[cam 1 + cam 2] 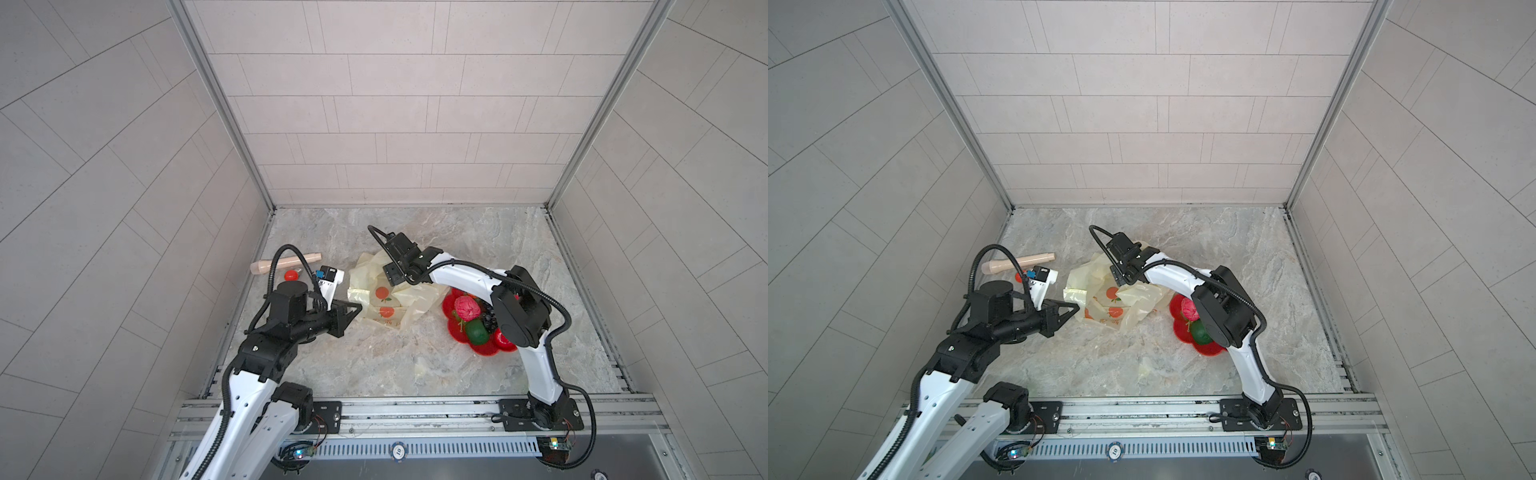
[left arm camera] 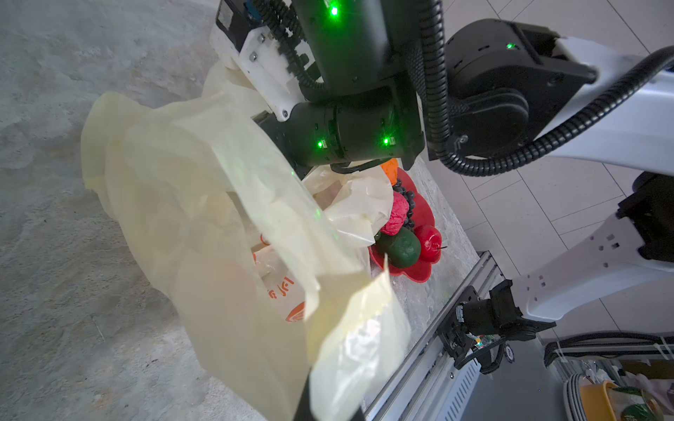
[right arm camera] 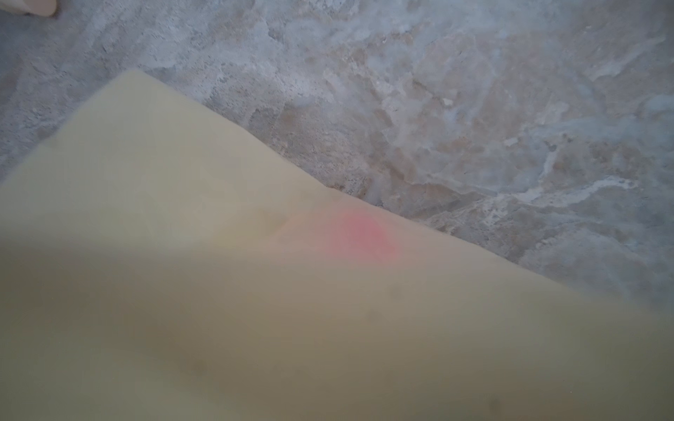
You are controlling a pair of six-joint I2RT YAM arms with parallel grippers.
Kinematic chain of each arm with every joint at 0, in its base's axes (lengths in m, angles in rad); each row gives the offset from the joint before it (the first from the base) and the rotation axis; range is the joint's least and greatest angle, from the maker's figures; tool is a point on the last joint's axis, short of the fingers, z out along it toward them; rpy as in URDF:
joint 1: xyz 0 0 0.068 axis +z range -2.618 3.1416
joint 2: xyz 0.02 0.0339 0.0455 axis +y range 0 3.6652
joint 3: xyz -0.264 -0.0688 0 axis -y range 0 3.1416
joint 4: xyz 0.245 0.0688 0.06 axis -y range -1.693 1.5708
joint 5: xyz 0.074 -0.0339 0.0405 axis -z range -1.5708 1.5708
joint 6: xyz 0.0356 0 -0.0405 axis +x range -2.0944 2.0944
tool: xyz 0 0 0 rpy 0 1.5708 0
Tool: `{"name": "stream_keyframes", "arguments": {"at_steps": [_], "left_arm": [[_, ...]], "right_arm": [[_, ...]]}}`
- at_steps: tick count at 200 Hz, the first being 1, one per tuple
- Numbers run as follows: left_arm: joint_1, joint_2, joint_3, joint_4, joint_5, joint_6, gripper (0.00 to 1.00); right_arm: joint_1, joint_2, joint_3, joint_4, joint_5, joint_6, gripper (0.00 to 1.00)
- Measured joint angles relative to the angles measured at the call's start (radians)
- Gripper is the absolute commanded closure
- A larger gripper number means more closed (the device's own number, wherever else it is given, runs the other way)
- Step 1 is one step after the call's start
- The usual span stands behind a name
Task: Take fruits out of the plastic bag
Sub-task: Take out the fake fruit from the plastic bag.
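Pale-yellow film of the plastic bag, slumped on the counter, is pinched at one edge by the left gripper, whose jaws are pressed together on it. The right gripper is sunk among the bag's folds, and whether it is apart or together cannot be told. Its wrist view is veiled by blurred film, where a pink smudge cannot be identified. Beneath that gripper's arm, fruits are heaped on a red plate, partly covered.
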Motion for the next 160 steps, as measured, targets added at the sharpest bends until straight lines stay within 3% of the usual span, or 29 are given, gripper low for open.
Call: {"name": "stream_keyframes", "arguments": {"at_steps": [160], "left_arm": [[0.000, 0.013, 0.000, 0.042, 0.042, -0.013, 0.96]], "right_arm": [[-0.051, 0.177, 0.184, -0.027, -0.043, -0.001, 0.26]]}}
